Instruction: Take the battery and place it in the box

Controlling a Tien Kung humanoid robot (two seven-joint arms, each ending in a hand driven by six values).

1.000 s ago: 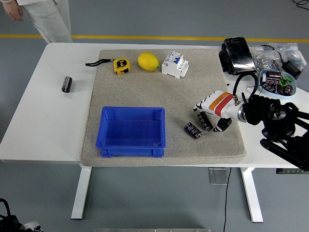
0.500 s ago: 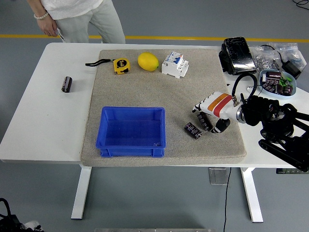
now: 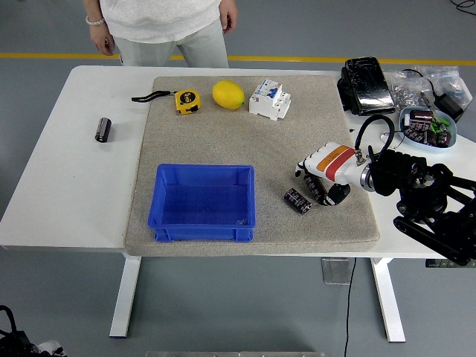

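Two black batteries lie on the grey mat at the right: one (image 3: pixel 297 200) lies free, the other (image 3: pixel 317 189) lies partly under my right hand (image 3: pixel 320 181). The hand, white with a red and orange band, hangs low over that battery, with fingers (image 3: pixel 303 167) at its far side and the thumb (image 3: pixel 338 193) at its near side. The fingers are loose and the battery rests on the mat. A third battery (image 3: pixel 103 129) lies on the white table at far left. The blue box (image 3: pixel 204 202) stands empty at the mat's front left. Part of my left hand is in view at the bottom left corner.
A yellow tape measure (image 3: pixel 187 100), a lemon (image 3: pixel 228 94) and a white circuit breaker (image 3: pixel 268 99) lie at the mat's back. A black device (image 3: pixel 365 84), plastic bags and a bowl of batteries (image 3: pixel 427 128) are at the right. A person (image 3: pixel 163 22) stands at the far edge.
My right hand has shifted slightly left and to the front over the battery. The person has walked from the far left to the middle of the far edge.
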